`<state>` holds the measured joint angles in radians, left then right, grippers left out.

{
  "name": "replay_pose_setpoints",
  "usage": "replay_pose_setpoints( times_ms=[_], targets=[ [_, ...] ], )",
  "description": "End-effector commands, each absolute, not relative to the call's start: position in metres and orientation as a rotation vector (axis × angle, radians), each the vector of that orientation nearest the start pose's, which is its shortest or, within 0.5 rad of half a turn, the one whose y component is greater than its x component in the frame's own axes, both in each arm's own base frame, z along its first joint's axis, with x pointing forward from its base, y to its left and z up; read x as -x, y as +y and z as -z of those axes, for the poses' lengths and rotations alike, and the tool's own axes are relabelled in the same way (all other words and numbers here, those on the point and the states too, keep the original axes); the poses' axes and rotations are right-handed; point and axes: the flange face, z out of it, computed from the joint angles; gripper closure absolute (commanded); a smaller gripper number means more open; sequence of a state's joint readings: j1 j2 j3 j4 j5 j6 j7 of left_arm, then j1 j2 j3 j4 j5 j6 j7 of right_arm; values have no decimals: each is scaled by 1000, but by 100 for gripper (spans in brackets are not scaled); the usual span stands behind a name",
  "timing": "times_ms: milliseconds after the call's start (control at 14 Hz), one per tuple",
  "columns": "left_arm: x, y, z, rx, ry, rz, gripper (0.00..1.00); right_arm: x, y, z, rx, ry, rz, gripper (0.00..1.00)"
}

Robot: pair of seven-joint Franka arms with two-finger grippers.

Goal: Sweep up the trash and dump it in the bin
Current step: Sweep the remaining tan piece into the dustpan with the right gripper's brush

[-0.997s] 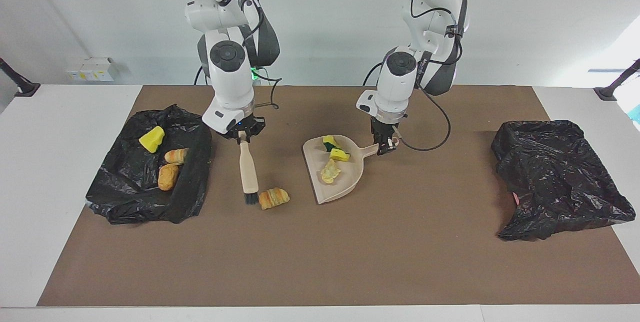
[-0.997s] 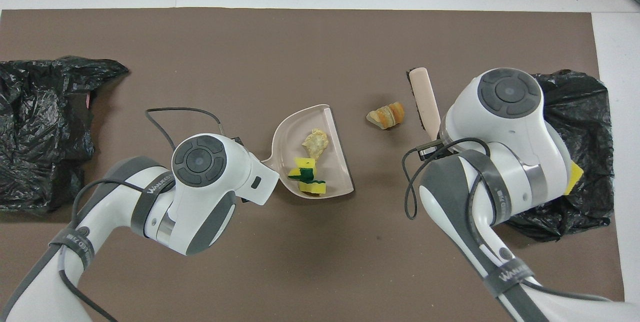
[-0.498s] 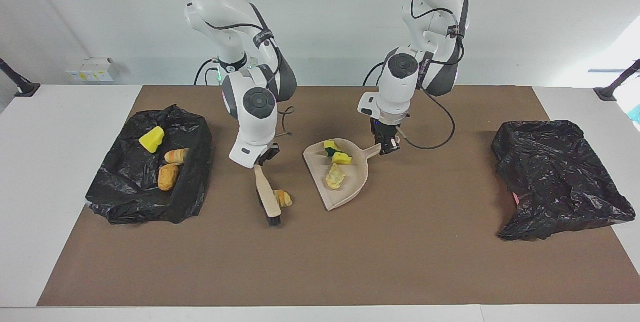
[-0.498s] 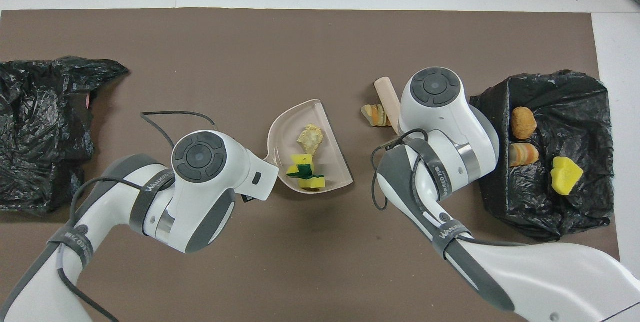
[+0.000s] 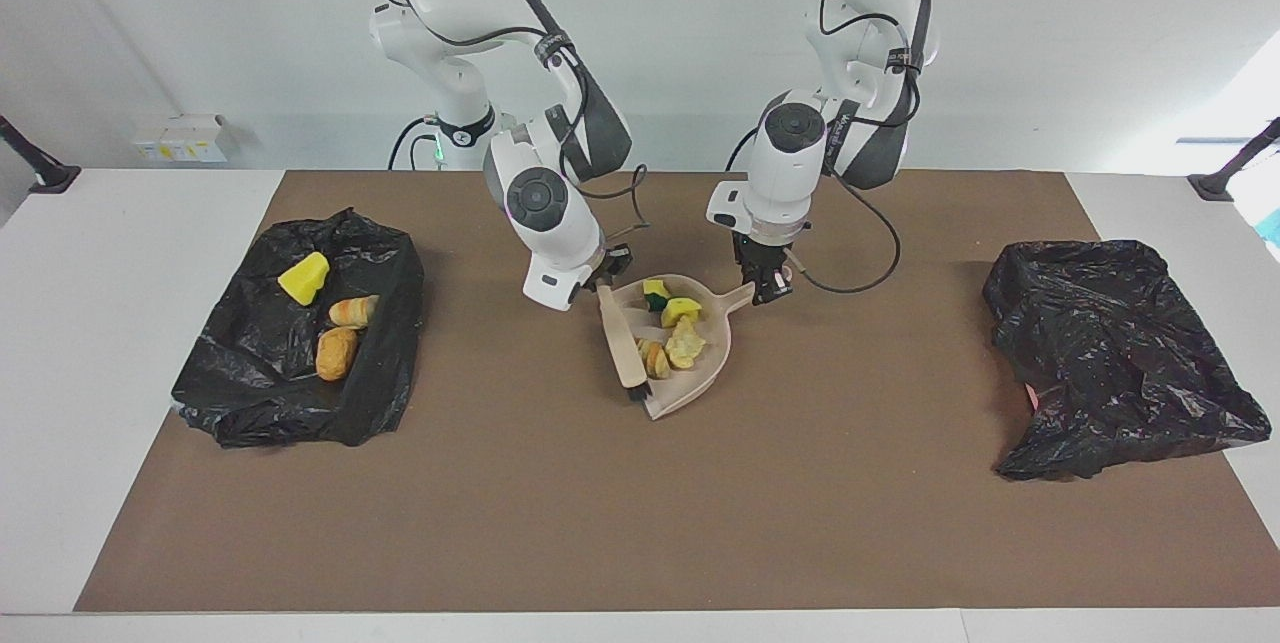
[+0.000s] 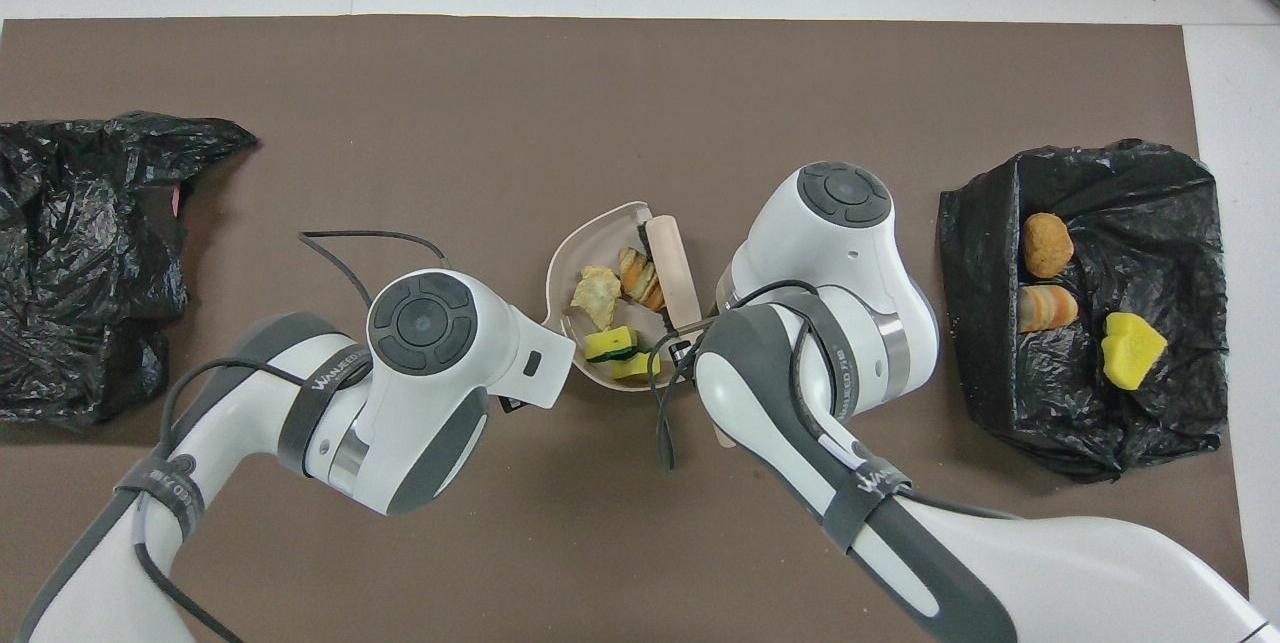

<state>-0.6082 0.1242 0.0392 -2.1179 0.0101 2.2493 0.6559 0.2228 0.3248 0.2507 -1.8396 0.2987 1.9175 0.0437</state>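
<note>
At mid-table, sweeping step about done: right gripper [image 5: 603,275] pinching the brush [image 5: 626,347] laid across the mouth of the dustpan [image 5: 700,379], bread-like chunk [image 5: 655,359] now inside with the sponge pieces [image 5: 680,309] and beige lump [image 5: 686,347]. Left gripper [image 5: 768,291] clamped on the dustpan handle. Next, likely: lift level, carry over a black bag-lined bin [image 5: 385,363], tip without spilling

Dustpan [image 6: 560,268] holds trash [image 6: 640,276]; brush [image 6: 674,273] lies across its mouth.
</note>
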Motion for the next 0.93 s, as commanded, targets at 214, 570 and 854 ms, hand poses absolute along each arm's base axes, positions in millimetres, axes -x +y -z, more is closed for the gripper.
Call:
replay_pose_setpoints(
  times_ms=[214, 570, 854],
  targets=[
    [-482, -306, -353, 2547, 1831, 65, 100, -510, 262, -439, 2807, -264, -414, 100],
    [-516, -252, -359, 2489, 1966, 147, 100, -476, 236, -503, 2926, -31, -454, 100],
    [-549, -200, -375, 2424, 2091, 227, 100, -439, 242, -494, 2979, 7, -453, 100]
  ],
)
